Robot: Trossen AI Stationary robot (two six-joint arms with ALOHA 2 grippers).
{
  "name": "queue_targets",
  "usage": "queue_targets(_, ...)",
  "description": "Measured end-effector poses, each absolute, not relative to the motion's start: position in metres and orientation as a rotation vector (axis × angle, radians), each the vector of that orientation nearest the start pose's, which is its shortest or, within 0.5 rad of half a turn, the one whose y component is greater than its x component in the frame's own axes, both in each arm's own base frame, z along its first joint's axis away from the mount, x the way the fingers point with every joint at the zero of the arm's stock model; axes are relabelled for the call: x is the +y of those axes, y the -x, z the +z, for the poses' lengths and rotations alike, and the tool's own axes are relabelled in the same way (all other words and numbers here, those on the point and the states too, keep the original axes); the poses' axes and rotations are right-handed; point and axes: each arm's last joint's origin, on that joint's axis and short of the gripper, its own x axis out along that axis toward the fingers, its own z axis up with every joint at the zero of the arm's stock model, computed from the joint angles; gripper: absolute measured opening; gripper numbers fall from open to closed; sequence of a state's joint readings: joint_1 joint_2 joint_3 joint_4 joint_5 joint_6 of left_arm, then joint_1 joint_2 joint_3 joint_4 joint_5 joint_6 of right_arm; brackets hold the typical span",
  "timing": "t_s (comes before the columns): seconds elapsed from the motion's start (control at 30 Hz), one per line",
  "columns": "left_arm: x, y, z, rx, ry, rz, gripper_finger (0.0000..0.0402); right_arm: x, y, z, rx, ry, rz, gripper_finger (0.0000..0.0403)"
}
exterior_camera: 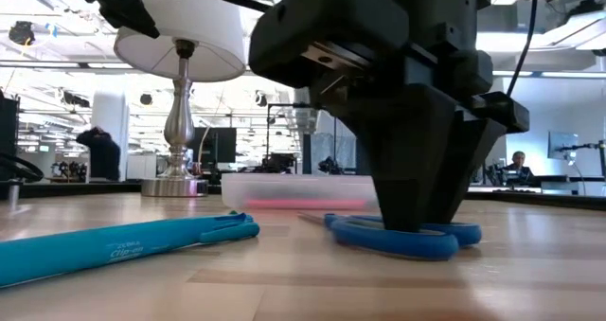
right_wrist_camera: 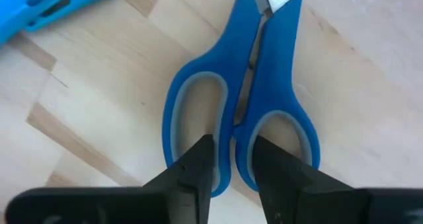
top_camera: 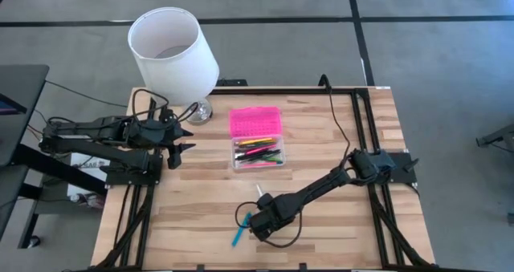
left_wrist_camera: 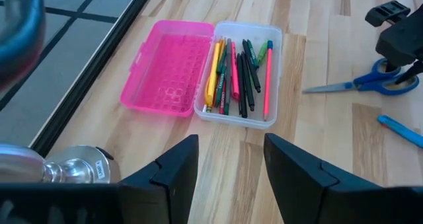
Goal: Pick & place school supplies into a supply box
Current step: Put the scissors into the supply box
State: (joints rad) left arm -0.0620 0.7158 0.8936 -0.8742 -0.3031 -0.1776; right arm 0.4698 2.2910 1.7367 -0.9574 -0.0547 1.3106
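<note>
While the right arm is working low at the table's front, these lines are covering the scene.

Right gripper: right gripper (right_wrist_camera: 231, 164) is pressing down on the scissors (right_wrist_camera: 241, 112) at the front middle of the table (top_camera: 201, 208); its two dark fingers (right_wrist_camera: 195, 164) are standing narrow, tips set in the handle loops on either side of the middle bar between them. Not lifting, scissors are lying flat on the wood.

Scissors: blue handles, grey lining inside the loops, blades closed and pointing away from the gripper toward the box.

Blue pen: blue pen (top_camera: 238, 233) is lying on the table just beside the scissors, at the front edge side, not touching them as far as the low view shows.

Box: clear pencil box (left_wrist_camera: 241, 75) is sitting open at the table's middle, pink lid (left_wrist_camera: 168, 69) folded back flat on the wood toward the lamp side.

Box contents: pens and pencils (left_wrist_camera: 231, 72) in yellow, green, pink, red and dark colours are lying lengthwise inside the clear tray.

Left gripper: left gripper (left_wrist_camera: 231, 168) is hovering at the table's left edge near the lamp base, fingers partly open, holding nothing, pointing toward the box.

Lamp: white-shaded lamp (top_camera: 173, 47) is standing at the back left corner, silver base (left_wrist_camera: 69, 171) on the wood.
</note>
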Motion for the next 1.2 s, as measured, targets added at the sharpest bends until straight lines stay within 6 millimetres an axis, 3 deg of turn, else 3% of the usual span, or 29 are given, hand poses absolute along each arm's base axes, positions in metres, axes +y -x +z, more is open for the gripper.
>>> queue_targets(0.77, 0.001, -0.125, 0.318, 0.661, 0.059, 0.294, 0.0167, 0.197, -0.373, 0.128, 1.613, -0.674, -0.744, 0.0071)
queue_targets(1.2, 0.001, -0.125, 0.318, 0.661, 0.061, 0.293, 0.0167, 0.195, -0.377, 0.145, 1.564, -0.574, -0.803, 0.0068)
